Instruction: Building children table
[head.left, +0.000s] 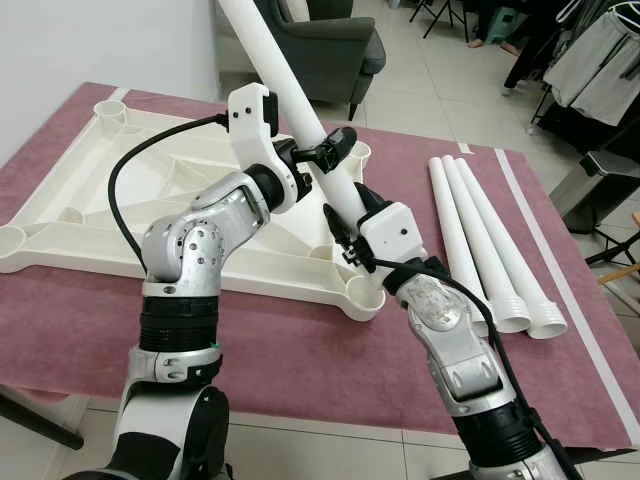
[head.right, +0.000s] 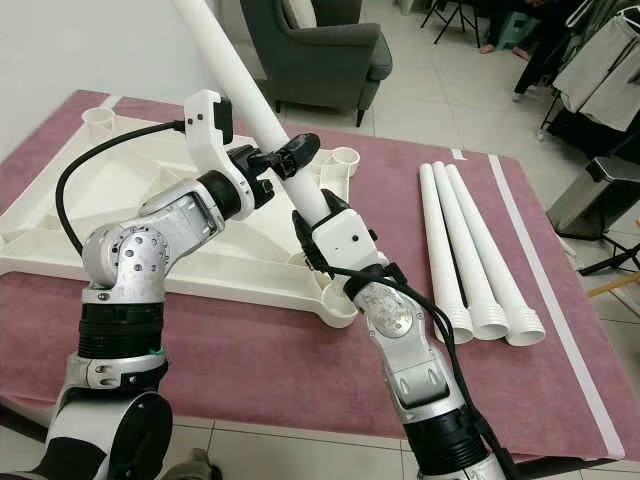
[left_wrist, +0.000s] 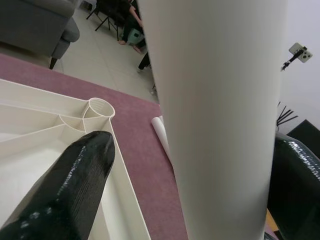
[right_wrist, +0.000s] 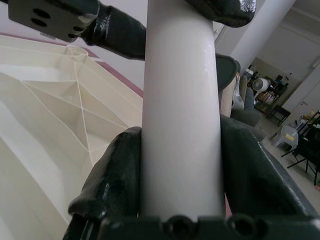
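Observation:
The white table top (head.left: 150, 170) lies upside down on a maroon mat (head.left: 300, 360), with round sockets at its corners. One white leg tube (head.left: 290, 85) slants up and away over the near right corner socket (head.left: 365, 295). My right gripper (head.left: 348, 215) is shut on the leg's lower part, and both pads (right_wrist: 117, 175) press its sides. The leg's bottom end is hidden behind that wrist. Higher up, my left gripper (head.left: 325, 152) straddles the same leg. One finger (left_wrist: 75, 185) stands off it with a gap, while the other (left_wrist: 297, 190) lies against it.
Three more white legs (head.left: 480, 240) lie side by side on the mat to the right. A dark armchair (head.left: 320, 40) stands beyond the mat's far edge. A clothes rack (head.left: 600, 60) and a metal bin (head.left: 590, 185) are at the far right.

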